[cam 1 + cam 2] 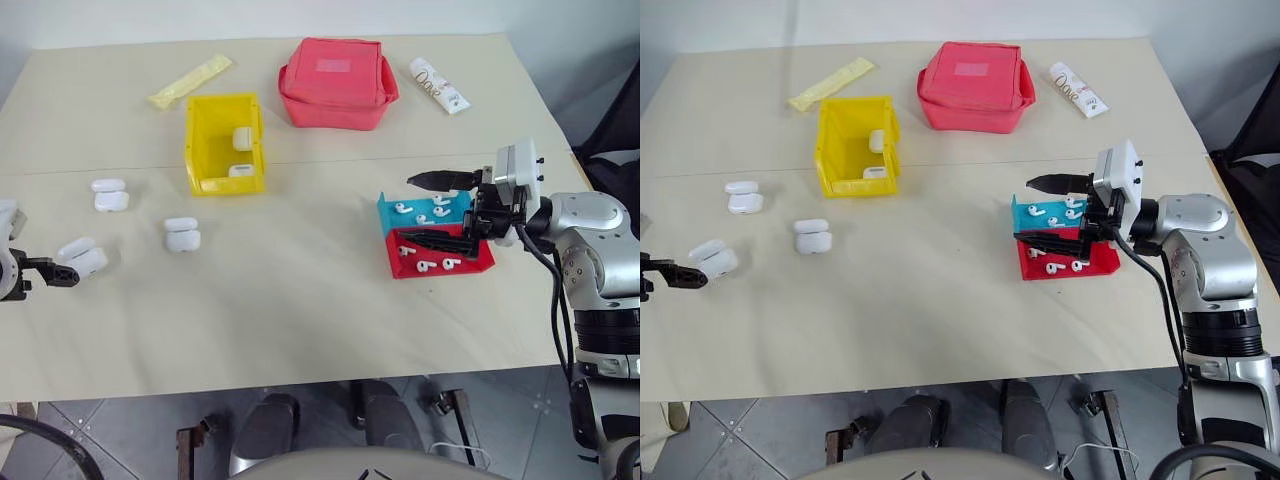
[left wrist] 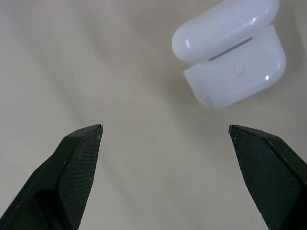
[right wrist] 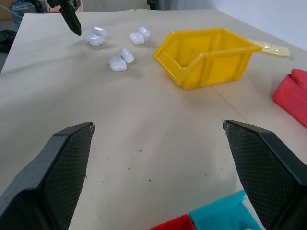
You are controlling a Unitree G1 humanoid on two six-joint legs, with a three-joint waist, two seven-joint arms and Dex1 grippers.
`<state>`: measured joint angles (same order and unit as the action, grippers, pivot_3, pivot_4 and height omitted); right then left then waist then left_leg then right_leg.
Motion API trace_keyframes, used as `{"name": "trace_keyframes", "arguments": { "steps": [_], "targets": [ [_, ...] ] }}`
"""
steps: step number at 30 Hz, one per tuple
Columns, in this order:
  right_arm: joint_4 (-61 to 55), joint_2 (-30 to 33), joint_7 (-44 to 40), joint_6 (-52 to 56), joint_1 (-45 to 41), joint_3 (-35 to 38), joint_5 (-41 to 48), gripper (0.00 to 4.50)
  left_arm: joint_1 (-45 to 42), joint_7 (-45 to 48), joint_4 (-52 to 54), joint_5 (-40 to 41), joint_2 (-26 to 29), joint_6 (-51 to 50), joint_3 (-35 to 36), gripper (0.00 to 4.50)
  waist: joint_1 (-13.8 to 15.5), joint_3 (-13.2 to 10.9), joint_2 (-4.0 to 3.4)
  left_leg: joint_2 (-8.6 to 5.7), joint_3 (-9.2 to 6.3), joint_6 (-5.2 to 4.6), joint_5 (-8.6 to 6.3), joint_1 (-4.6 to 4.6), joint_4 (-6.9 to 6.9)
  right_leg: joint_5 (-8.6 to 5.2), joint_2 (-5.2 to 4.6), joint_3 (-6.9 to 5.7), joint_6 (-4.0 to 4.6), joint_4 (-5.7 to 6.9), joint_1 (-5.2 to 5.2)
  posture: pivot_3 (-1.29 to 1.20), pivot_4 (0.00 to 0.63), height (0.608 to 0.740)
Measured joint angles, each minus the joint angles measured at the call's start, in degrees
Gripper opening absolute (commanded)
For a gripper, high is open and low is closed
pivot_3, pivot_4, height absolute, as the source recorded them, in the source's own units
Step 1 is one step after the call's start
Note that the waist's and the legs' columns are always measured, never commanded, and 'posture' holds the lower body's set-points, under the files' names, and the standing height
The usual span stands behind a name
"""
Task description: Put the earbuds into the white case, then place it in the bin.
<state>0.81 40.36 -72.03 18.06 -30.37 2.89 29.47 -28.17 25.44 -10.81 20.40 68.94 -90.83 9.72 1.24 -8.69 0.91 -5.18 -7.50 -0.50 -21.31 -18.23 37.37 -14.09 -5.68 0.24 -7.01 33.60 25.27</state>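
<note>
Three white cases lie on the table's left: one [image 1: 110, 194] at the back, one [image 1: 182, 234] nearer the middle, one [image 1: 83, 256] nearest my left gripper [image 1: 62, 274]. That gripper hovers open just beside the last case [image 2: 230, 57], whose lid stands ajar; nothing sits between the fingers. The yellow bin [image 1: 224, 145] holds two more white cases. Tiny white earbuds [image 1: 404, 208] lie in a blue tray, and others [image 1: 426, 265] in a red tray. My right gripper [image 1: 425, 208] is open above these trays, pointing left, and holds nothing.
The blue tray [image 1: 385, 205] and red tray [image 1: 470, 268] sit side by side at the right. A red pouch [image 1: 337, 82], a white tube [image 1: 438, 85] and a yellow packet [image 1: 190, 81] lie along the back. The table's front edge runs close below both arms.
</note>
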Motion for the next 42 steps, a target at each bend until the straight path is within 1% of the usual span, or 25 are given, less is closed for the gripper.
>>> {"name": "trace_keyframes", "arguments": {
  "steps": [5,10,12,14,16,22,26,30,33,35,38,42],
  "targets": [
    [1.3,0.0,-0.3,-0.2,-0.8,-0.1,-0.1,4.50,-0.3,-6.1,0.7,2.1,-4.0,-1.5,3.7,4.47,0.2,0.0,0.05,-0.01,0.01,-0.02,-0.01,-0.01,0.06,0.01,-0.02,0.01,-0.01,0.03,0.00,0.00,0.150,0.740],
    [1.9,0.0,-0.9,-0.4,-1.4,-0.1,-0.2,4.50,-1.9,-16.7,0.9,6.4,-10.1,-1.7,8.6,4.47,0.1,0.1,0.10,0.01,0.03,-0.01,-0.01,-0.03,0.10,0.01,-0.01,0.00,-0.01,0.04,0.03,0.00,0.150,0.740],
    [2.0,0.0,-1.0,-0.4,-1.4,-0.2,-0.2,4.50,-2.7,-21.9,1.3,9.0,-12.3,-1.7,10.8,4.47,0.1,0.1,0.13,0.01,0.03,-0.01,-0.01,-0.03,0.14,0.01,-0.01,0.00,-0.02,0.05,0.03,0.00,0.150,0.740],
    [2.0,0.0,-1.0,-0.4,-1.5,-0.2,-0.4,4.50,-2.7,-26.6,1.4,12.1,-12.8,-1.7,12.1,4.47,0.1,0.1,0.15,0.02,0.04,0.00,-0.01,-0.02,0.14,0.01,-0.01,0.01,-0.01,0.06,0.03,0.00,0.150,0.740],
    [2.1,0.0,-1.1,-0.4,-1.5,-0.2,-0.4,4.50,-2.9,-31.0,1.7,15.4,-13.3,-1.7,12.9,4.47,0.1,0.1,0.15,0.02,0.05,0.01,-0.02,-0.01,0.13,0.01,-0.02,0.02,-0.01,0.06,0.04,0.00,0.150,0.740],
    [2.1,0.0,-1.2,-0.4,-1.6,-0.2,-0.5,4.50,-5.0,-46.9,1.0,26.8,-17.4,-1.7,15.4,4.47,0.1,0.1,0.19,-0.01,0.06,0.00,-0.03,-0.02,0.28,0.02,-0.03,0.04,-0.02,0.16,0.03,0.00,0.150,0.740],
    [2.1,0.0,-1.1,-0.4,-1.6,-0.2,-0.6,4.50,-5.0,-55.8,0.4,33.4,-19.3,-1.7,17.2,4.47,0.1,0.1,0.19,0.00,0.07,0.01,-0.03,-0.02,0.30,0.01,-0.02,0.04,-0.02,0.16,0.04,0.00,0.150,0.740],
    [2.1,0.0,-1.1,-0.4,-1.6,-0.2,-0.6,4.50,-4.8,-62.5,-1.5,37.8,-20.1,-1.7,18.9,4.47,0.1,0.1,0.19,0.00,0.08,0.01,-0.03,-0.02,0.32,0.01,-0.01,0.05,-0.02,0.17,0.04,0.00,0.150,0.740],
    [2.1,0.0,-1.1,-0.4,-1.6,-0.2,-0.6,4.50,-4.8,-65.6,-2.5,40.0,-20.5,-1.7,19.7,4.47,0.2,0.1,0.20,-0.03,0.08,0.01,-0.03,-0.02,0.35,0.01,-0.02,0.05,-0.02,0.19,0.04,0.00,0.150,0.740],
    [2.1,0.0,-1.1,-0.4,-1.6,-0.2,-0.6,4.50,-4.9,-66.3,-3.5,40.0,-20.9,-1.6,20.2,4.47,0.2,0.1,0.19,-0.03,0.09,0.01,-0.03,-0.01,0.35,0.01,-0.01,0.04,-0.02,0.19,0.04,0.00,0.150,0.740],
    [2.1,0.0,-1.0,-0.4,-1.6,-0.2,-0.6,4.50,-5.9,-65.7,-5.4,39.6,-20.7,-1.6,20.0,4.47,0.2,0.2,0.14,-0.05,0.10,0.01,-0.03,0.00,0.37,0.01,-0.02,0.05,-0.02,0.21,0.03,0.00,0.150,0.740],
    [2.1,0.0,-0.9,-0.4,-1.6,-0.1,-0.6,4.50,-7.1,-63.3,-7.5,38.1,-19.4,-1.6,18.1,4.47,0.2,0.2,0.12,-0.06,0.11,0.01,-0.03,0.00,0.38,0.01,-0.02,0.05,-0.02,0.22,0.03,0.00,0.150,0.740]
  ]
}}
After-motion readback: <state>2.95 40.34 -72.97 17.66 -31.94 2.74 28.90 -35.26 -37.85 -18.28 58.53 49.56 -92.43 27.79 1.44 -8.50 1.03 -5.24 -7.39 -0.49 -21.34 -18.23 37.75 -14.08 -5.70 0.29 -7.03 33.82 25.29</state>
